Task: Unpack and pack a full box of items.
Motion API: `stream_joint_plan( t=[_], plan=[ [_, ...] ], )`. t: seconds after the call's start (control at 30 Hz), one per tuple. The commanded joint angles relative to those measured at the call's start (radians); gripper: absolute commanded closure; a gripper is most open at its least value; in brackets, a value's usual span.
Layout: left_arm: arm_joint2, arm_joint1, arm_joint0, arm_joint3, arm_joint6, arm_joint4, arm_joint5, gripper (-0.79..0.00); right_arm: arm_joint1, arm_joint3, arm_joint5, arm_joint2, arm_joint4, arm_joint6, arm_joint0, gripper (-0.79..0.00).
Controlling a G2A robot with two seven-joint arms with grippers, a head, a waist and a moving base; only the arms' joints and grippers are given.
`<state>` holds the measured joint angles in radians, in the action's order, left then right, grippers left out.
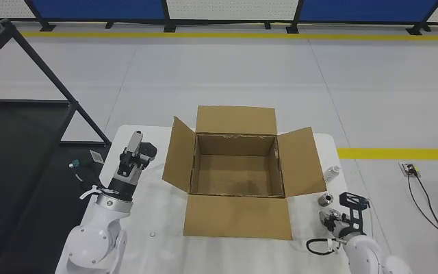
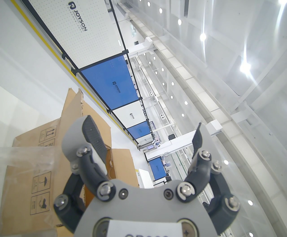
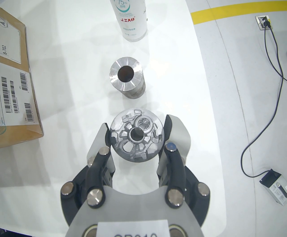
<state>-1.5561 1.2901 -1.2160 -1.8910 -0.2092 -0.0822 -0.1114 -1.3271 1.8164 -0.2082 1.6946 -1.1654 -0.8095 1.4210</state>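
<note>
The box (image 1: pixel 237 171) is in the middle of the table (image 1: pixel 157 205). Right of it, three things are in a row: the bottle (image 3: pixel 132 20) farthest, the metal cylinder (image 3: pixel 126 77) nearer, and the cast part (image 3: pixel 136 138) nearest.

A white rounded table (image 1: pixel 161 212) is standing on the pale floor. A yellow floor stripe (image 1: pixel 387 153) is running beside it. A black cable (image 3: pixel 272 53) is lying between a floor socket (image 3: pixel 263 22) and a grey power adapter (image 3: pixel 274 190).
</note>
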Motion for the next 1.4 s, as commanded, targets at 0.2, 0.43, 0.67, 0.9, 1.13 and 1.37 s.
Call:
stream_joint_plan(
  t=[0.2,0.43,0.67,0.9,1.13,1.37],
  plan=[
    [0.0,0.0,0.0,0.0,0.0,0.0,0.0,-0.785,-0.001,0.1,-0.004,0.008,0.036,0.07,0.058,-0.727],
    [0.0,0.0,0.0,0.0,0.0,0.0,0.0,-0.785,0.004,0.178,0.208,0.062,0.203,0.201,0.149,-0.514],
    [0.0,0.0,0.0,0.0,0.0,0.0,0.0,-0.785,0.019,0.191,0.44,0.087,0.329,0.187,0.165,-0.468],
    [0.0,0.0,0.0,0.0,0.0,0.0,0.0,-0.785,0.03,0.105,0.513,0.05,0.36,0.158,0.086,-0.416],
    [0.0,0.0,0.0,0.0,0.0,0.0,0.0,-0.785,0.036,-0.003,0.524,0.004,0.381,0.174,-0.01,-0.169],
    [0.0,0.0,0.0,0.0,0.0,0.0,0.0,-0.785,0.038,-0.102,0.556,-0.037,0.411,0.267,-0.063,0.0]
  ],
)
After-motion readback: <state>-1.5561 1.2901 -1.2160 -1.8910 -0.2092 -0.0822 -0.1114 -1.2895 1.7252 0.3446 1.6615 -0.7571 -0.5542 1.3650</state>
